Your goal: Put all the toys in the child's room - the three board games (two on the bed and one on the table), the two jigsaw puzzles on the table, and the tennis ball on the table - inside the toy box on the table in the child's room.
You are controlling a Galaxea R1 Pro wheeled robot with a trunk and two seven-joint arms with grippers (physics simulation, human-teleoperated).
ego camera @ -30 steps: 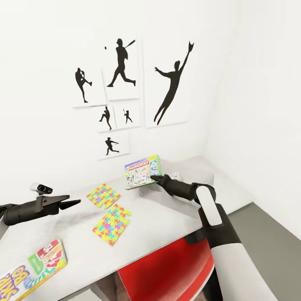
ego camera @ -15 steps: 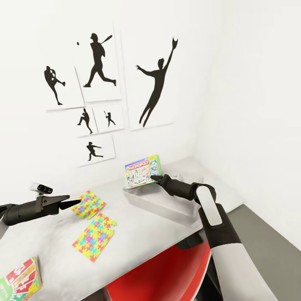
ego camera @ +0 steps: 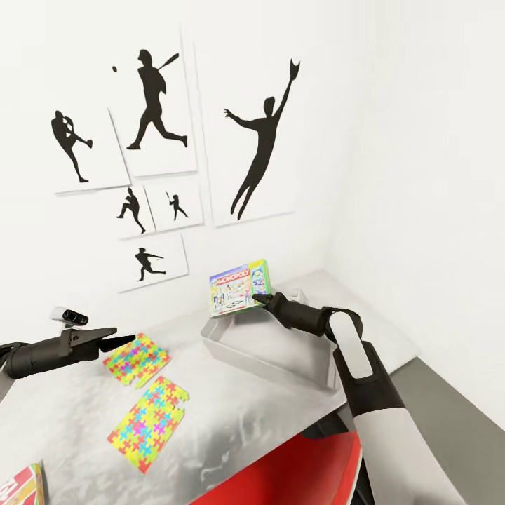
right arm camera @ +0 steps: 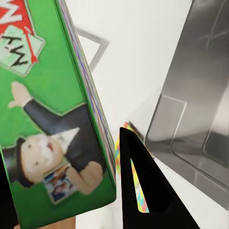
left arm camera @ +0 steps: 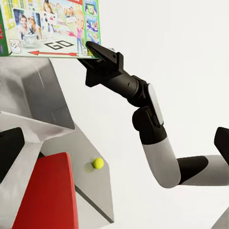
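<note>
Centre frame, the right gripper (ego camera: 258, 299) pinches the game box (ego camera: 240, 287) by one corner above the tub (ego camera: 270, 351); it may twist and miss

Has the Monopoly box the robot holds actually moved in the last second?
Yes. Against the puzzles lying on the table, the box has gone right, away from them, and now hangs by the tub's far corner.

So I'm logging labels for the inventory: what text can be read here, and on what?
"MONOPOLY": on the game box held in the right gripper.
"GO": on that box's printed board picture, left wrist view.
Red-and-white card lettering on its green side, right wrist view: cropped, unreadable.
Box at the table edge: cropped, unreadable.
</note>
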